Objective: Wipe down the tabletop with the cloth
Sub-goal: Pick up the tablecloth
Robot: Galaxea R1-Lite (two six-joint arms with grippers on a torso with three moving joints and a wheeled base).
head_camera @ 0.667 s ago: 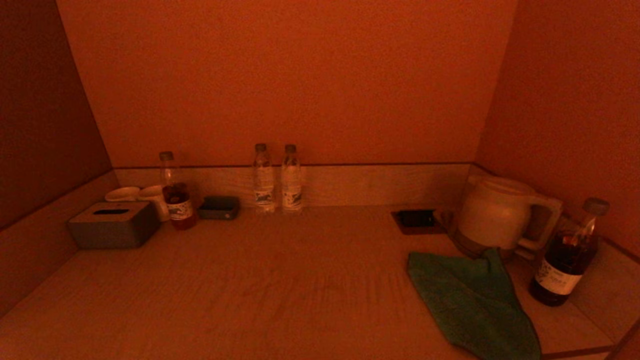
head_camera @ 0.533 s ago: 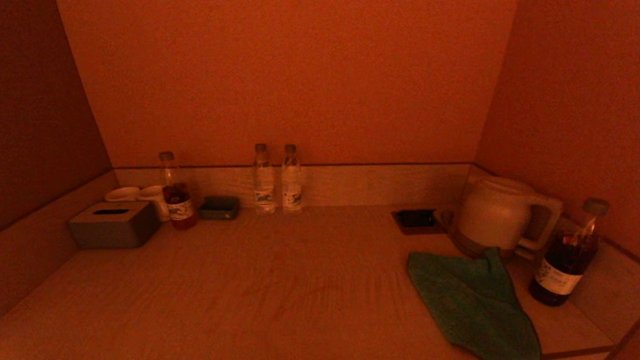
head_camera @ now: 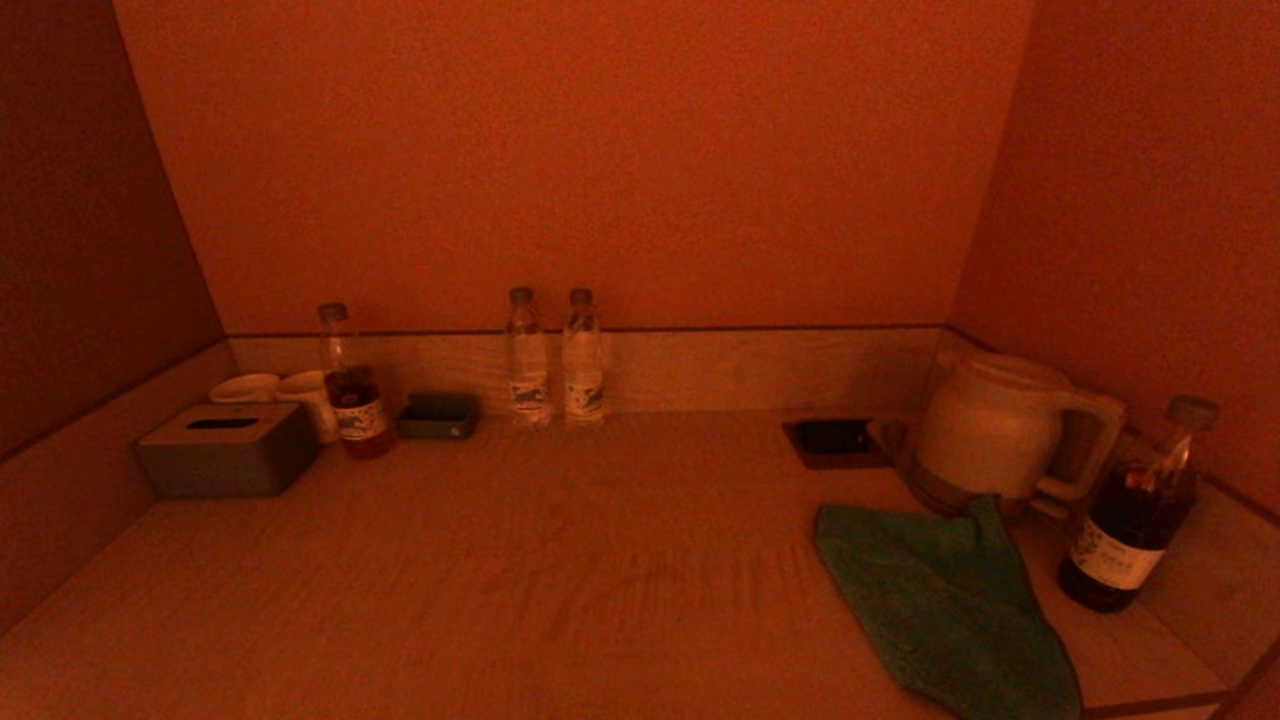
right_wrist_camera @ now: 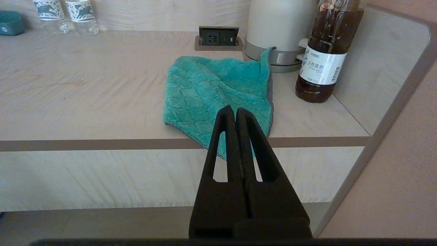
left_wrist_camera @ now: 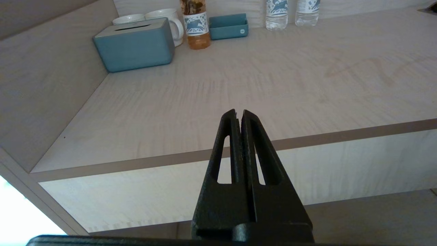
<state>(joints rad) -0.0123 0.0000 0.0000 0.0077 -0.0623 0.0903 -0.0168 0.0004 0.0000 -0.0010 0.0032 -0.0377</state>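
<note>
1. The left gripper [left_wrist_camera: 238,112] hangs low before the tabletop's [head_camera: 560,560] front edge, at its 7 o'clock, fingers pressed together, holding nothing.
2. The right gripper [right_wrist_camera: 232,110] likewise hangs at 5 o'clock, closed and empty, before the cloth [right_wrist_camera: 218,89].
3. The cloth lies flat at 4 o'clock, one corner overhanging the front edge, another touching the kettle [right_wrist_camera: 278,24].

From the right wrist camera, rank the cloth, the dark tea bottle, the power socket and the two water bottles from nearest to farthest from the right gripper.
Right gripper, shut, sits off the tabletop's front edge.
1. cloth: directly ahead, one corner draped over the edge.
2. dark tea bottle: beyond the cloth, by the side rim.
3. power socket: behind the cloth, beside the kettle.
4. water bottles: far back rim.
</note>
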